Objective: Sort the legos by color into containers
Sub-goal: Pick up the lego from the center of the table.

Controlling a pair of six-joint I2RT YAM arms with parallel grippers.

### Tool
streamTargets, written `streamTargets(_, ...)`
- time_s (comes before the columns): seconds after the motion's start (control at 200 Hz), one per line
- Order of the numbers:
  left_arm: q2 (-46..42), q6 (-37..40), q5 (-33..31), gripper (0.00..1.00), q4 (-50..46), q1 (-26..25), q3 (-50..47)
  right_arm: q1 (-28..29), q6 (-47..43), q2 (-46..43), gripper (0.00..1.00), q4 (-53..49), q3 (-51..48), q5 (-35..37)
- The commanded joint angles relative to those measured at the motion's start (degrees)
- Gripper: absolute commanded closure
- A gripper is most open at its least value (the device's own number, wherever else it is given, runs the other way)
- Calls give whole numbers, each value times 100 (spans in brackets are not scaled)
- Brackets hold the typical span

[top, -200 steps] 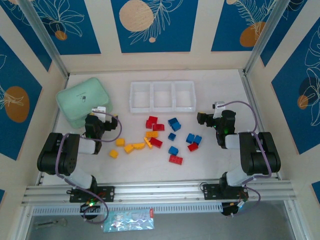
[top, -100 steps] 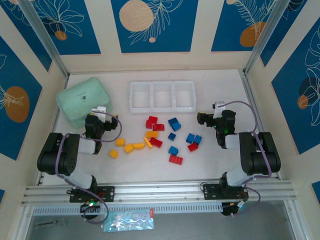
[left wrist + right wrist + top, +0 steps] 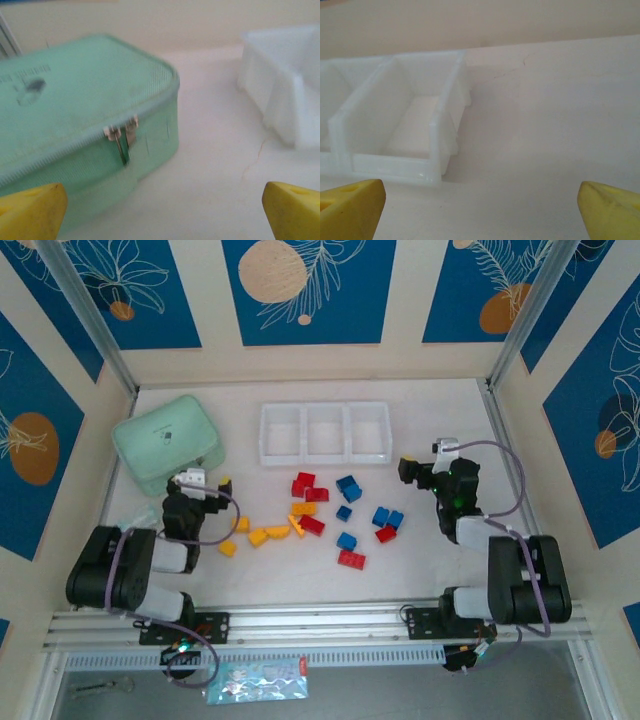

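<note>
Near edge: a ribbed metal rail (image 3: pixel 320 623) carries both black-and-white arm bases. The left fingers (image 3: pixel 226 482) are spread wide, gripping nothing. From the wrist their tips (image 3: pixel 31 210) are blunt yellow wedges, matte, each with a small dimple on top. The right fingers (image 3: pixel 408 469) are likewise spread and empty, with the same yellow wedge tips (image 3: pixel 350 207). Between the arms lies a pale, matte surface (image 3: pixel 300 585), and a thin hairline mark (image 3: pixel 510 74) runs across it. The bricks (image 3: pixel 343 512) lie loose on it, short of the tray. They are small, hard, glossy plastic blocks, mostly boxy, too small to read finer detail. The yellow-orange ones (image 3: pixel 258 537) cluster to the left, near the left fingers. Red (image 3: pixel 303 483) and blue (image 3: pixel 348 487) are mixed through the middle and right. One flat red piece (image 3: pixel 351 559) lies closest to the rail. Beyond the bricks is the tray (image 3: pixel 325 460), of translucent white plastic. It has three square compartments joined in a row, thin upright walls and stepped ribs on the outer end wall (image 3: pixel 462 100). Left of it, and apart, sits a mint-green case (image 3: pixel 165 445) with rounded corners and a fine woven mesh skin. A zip runs along its edge, with metal pulls (image 3: pixel 122 136) hanging at the front. Farthest back are cream walls with blue leaf-print panels (image 3: pixel 300 290).
</note>
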Motion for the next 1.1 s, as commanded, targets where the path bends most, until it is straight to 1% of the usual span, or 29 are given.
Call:
streamTargets(0.0,-760,-76,6,0,-982,22,251,-12,457,-492,1,-799,151,226)
streamTargets(0.035,-1053,-159,-19,0,-1443,23,334,-53,714,-671,1,-1125,251,280)
streamTargets(0.11,-1631,-279,-53,0,-2280,25,511,-157,1536,-962,1,-2297,685,490)
streamTargets(0.165,-1947,-416,-53,0,-2567,23,565,-301,1787,-1063,1,-2946,986,216)
streamTargets(0.22,-2224,-745,-34,0,-2882,23,615,-398,2108,-1106,1,-3081,1026,19)
streamTargets(0.28,-2497,-1200,-112,0,-3460,23,757,-583,2707,-1158,1,-3181,979,-190)
streamTargets(0.315,-2617,-1428,-144,0,-3682,26,821,-755,2987,-1185,1,-3154,929,-509)
streamTargets(0.365,-2741,-1703,-142,0,-3690,33,778,-962,3121,-1212,1,-3052,862,-1050)
streamTargets(0.46,-3062,-2280,-146,0,-3803,38,641,-943,3079,-1283,1,-3523,1032,-969)
streamTargets(0.51,-3249,-2568,-114,0,-4155,43,730,-753,2953,-1306,1,-3905,1228,-907)
streamTargets(0.565,-3396,-2888,-46,0,-4785,41,954,-420,2846,-1315,1,-4406,1489,-610)
streamTargets(0.63,-3479,-2929,364,0,-5290,32,1161,25,2618,-1287,1,-4762,1718,-404)
streamTargets(0.695,-3549,-3077,530,0,-5767,26,1313,452,2542,-1210,1,-5223,1983,-76)
streamTargets(0.825,-3711,-3378,1006,0,-6549,13,1521,1096,2431,-969,1,-5892,2377,61)
streamTargets(0.925,-3732,-3640,1581,0,-6926,-44,1555,1598,2252,-749,1,-6526,2714,326)
streamTargets(1.04,-3690,-3980,1845,0,-7312,-217,1599,2102,2197,-466,1,-7082,3001,483)
streamTargets(1.095,-3670,-4085,1869,0,-7397,-377,1601,2232,2166,-238,1,-7311,3151,390)
